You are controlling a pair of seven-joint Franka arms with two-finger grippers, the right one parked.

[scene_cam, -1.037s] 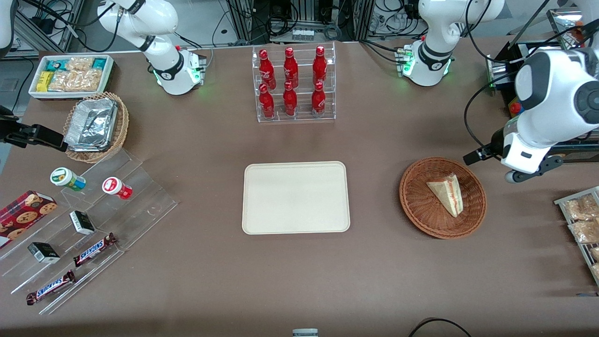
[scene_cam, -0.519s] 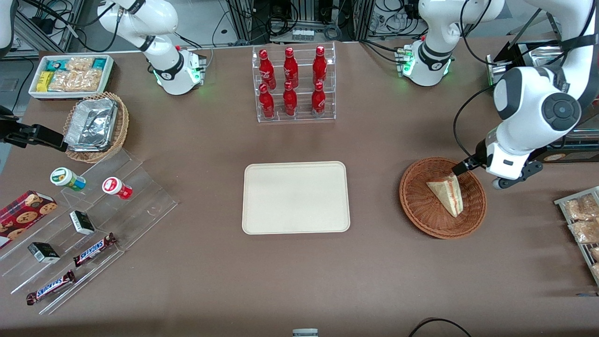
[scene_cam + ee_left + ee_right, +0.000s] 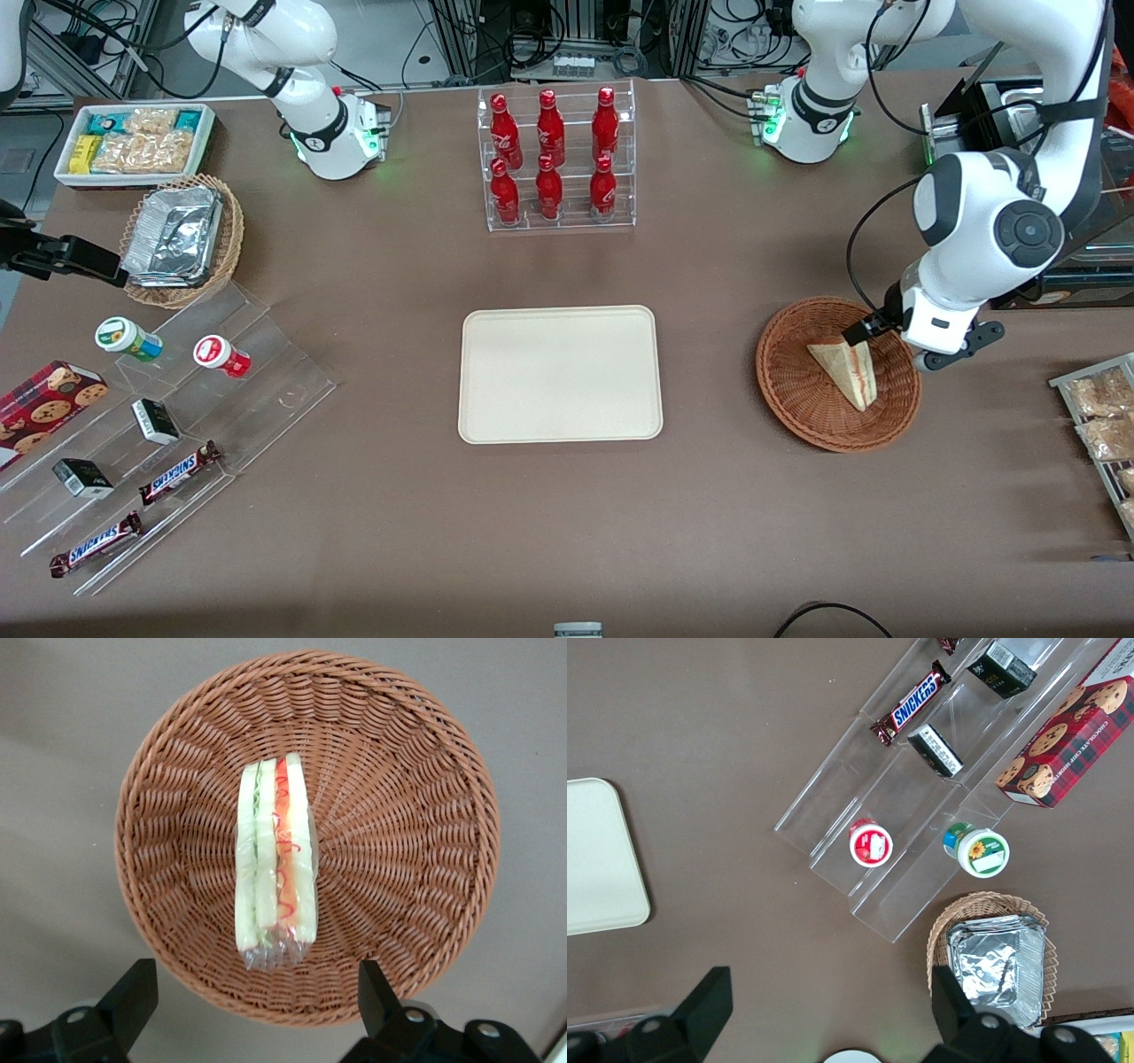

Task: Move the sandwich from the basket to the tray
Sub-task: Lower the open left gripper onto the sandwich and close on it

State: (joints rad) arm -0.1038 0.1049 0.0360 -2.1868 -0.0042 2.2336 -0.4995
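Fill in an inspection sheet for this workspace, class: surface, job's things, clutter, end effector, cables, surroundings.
Surface: brown table.
Job's things: sandwich lies in basket; tray bare, toward the parked arm's end from the basket.
Clutter: bottle rack, foil containers, snack bars, cookie box.
End effector: end effector open, above the basket, apart from the sandwich.
Cables: black cable on the working arm.
Surroundings: equipment frames and wiring past the table edge.
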